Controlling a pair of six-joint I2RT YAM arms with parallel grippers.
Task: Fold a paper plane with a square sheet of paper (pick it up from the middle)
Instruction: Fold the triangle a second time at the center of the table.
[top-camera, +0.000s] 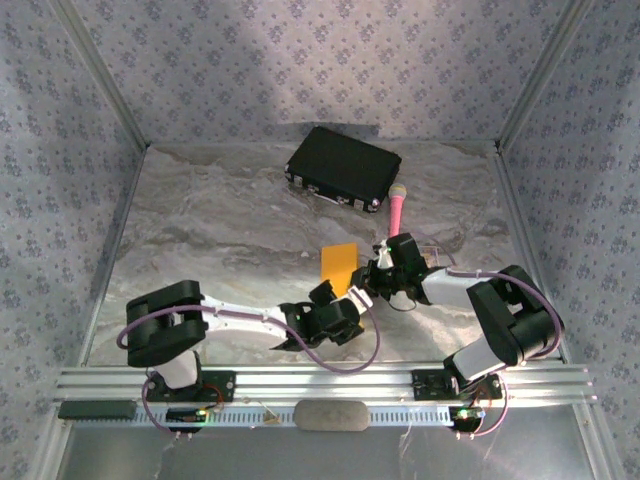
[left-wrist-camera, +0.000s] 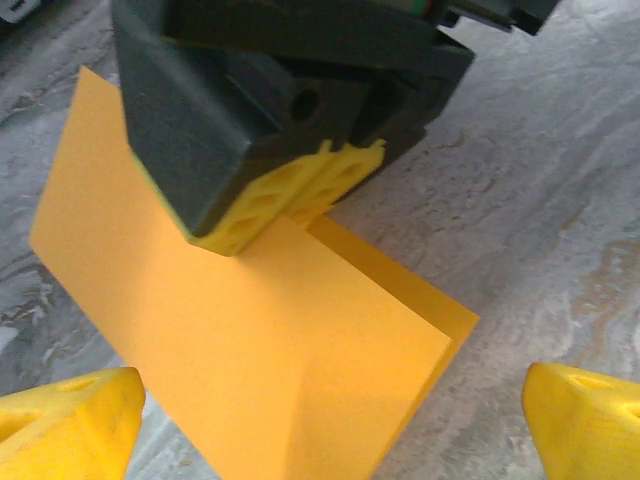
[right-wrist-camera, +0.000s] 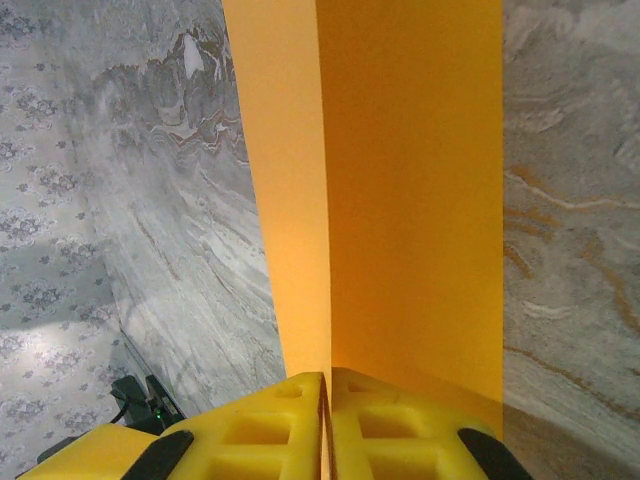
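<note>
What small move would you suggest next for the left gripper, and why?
Probably ease the open left gripper forward onto the near edge of the folded sheet of paper, since the right gripper pinches its far edge, leaving this end free.

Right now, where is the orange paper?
In the top view, the orange paper is mid-table, pinched by the right gripper, below and to the left of the pink microphone.

Smooth matt orange-yellow sheet of paper (left-wrist-camera: 230, 330), marbled grey matt tabletop (top-camera: 220, 230), moulded yellow plastic fingers (right-wrist-camera: 290, 395).
</note>
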